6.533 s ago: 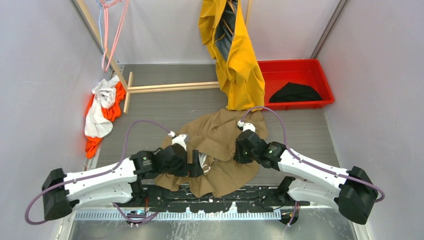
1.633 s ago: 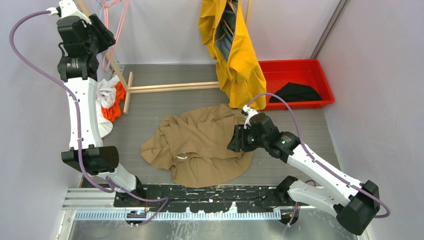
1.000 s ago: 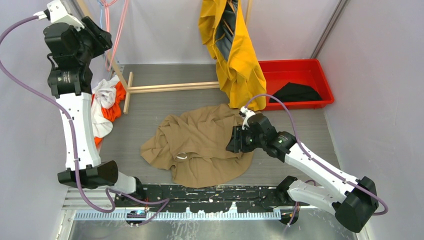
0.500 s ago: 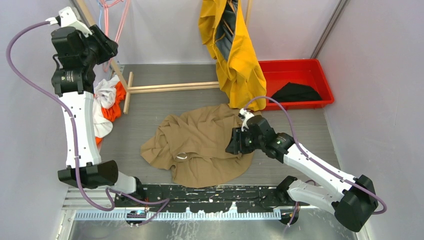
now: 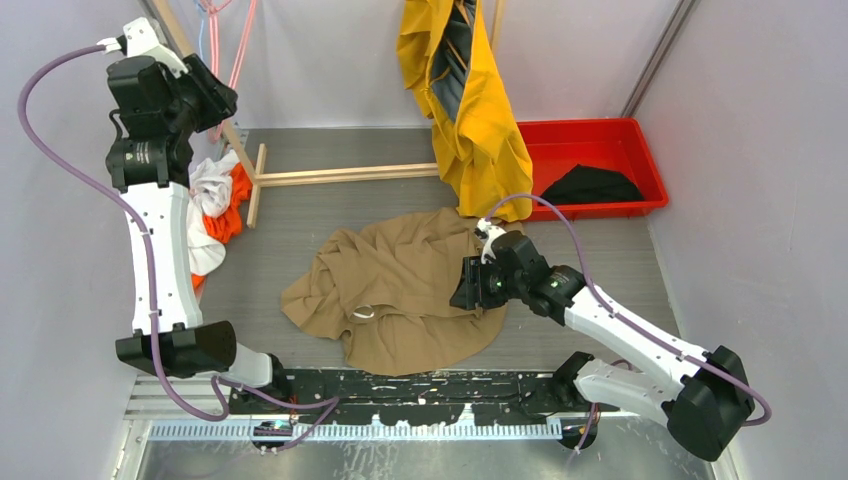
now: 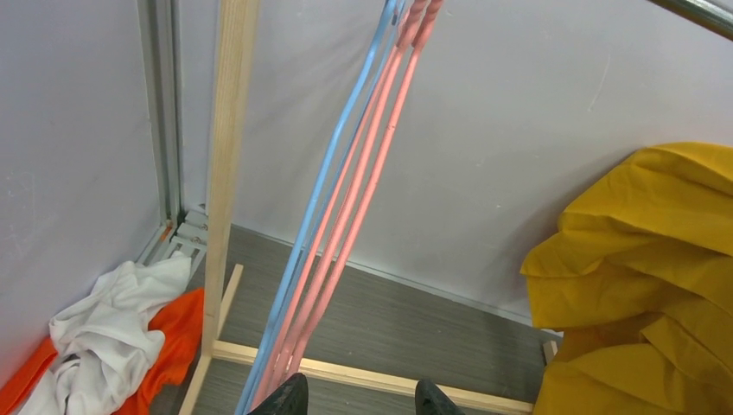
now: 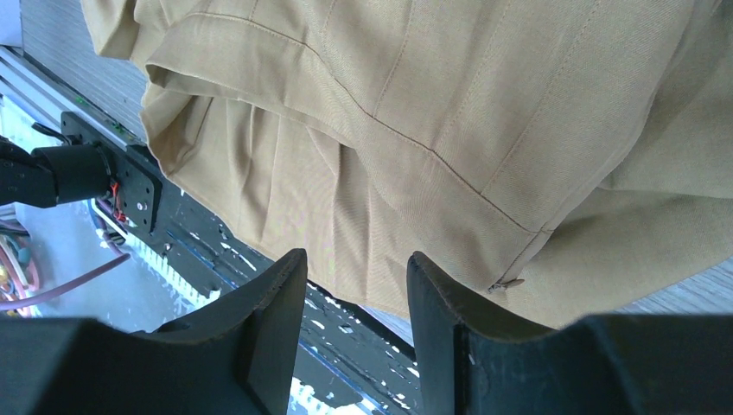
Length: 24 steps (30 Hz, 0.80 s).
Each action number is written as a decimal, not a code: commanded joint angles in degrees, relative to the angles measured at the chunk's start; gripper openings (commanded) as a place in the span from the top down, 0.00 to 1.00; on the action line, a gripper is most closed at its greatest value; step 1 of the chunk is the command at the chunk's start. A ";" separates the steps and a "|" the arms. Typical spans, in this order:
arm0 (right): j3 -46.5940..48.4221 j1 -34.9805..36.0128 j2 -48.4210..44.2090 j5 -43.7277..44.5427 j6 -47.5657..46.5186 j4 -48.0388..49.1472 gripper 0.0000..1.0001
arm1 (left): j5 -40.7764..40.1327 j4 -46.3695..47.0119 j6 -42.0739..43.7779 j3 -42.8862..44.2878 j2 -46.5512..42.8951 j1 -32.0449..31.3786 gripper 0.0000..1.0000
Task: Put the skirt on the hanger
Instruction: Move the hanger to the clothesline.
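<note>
Top external view: the skirt (image 5: pixel 400 290) lies crumpled in the middle of the table (image 5: pixel 330 215), toward its near edge. The right gripper (image 5: pixel 468 288) sits low at the skirt's right edge. The left arm stands raised at the far left corner, with the left gripper (image 5: pixel 215 100) beside the hangers (image 5: pixel 225 40) that hang by the wooden rack (image 5: pixel 340 175). A yellow garment (image 5: pixel 480 130) hangs at the far edge. A red bin (image 5: pixel 590 125) holding black cloth (image 5: pixel 590 185) sits in the far right corner. White and orange cloth (image 5: pixel 205 215) lies at the left edge.

Left wrist view: the fingertips (image 6: pixel 290 399) are apart with nothing between them. Pink and blue hangers slant down just left of the left fingertip; whether they touch it cannot be told.

Right wrist view: the fingers (image 7: pixel 272 328) are apart, with the skirt's pleats and seam just beyond them. No cloth is pinched between them.
</note>
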 commanded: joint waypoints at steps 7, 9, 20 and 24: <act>0.05 0.23 0.69 -1.07 -0.11 3.42 0.49 | 0.68 3.16 0.47 -1.42 -0.73 -0.31 0.53; -0.05 0.30 0.81 -1.10 -0.09 3.54 0.49 | 0.15 3.07 0.73 -1.40 -0.99 -0.28 0.53; -0.19 0.25 1.81 -1.66 -0.13 4.31 0.49 | -1.17 3.30 1.17 -1.74 -3.52 -0.31 0.53; -0.39 0.34 2.01 -1.86 -0.22 4.49 0.49 | -1.81 3.30 1.47 -2.28 -3.99 -0.31 0.53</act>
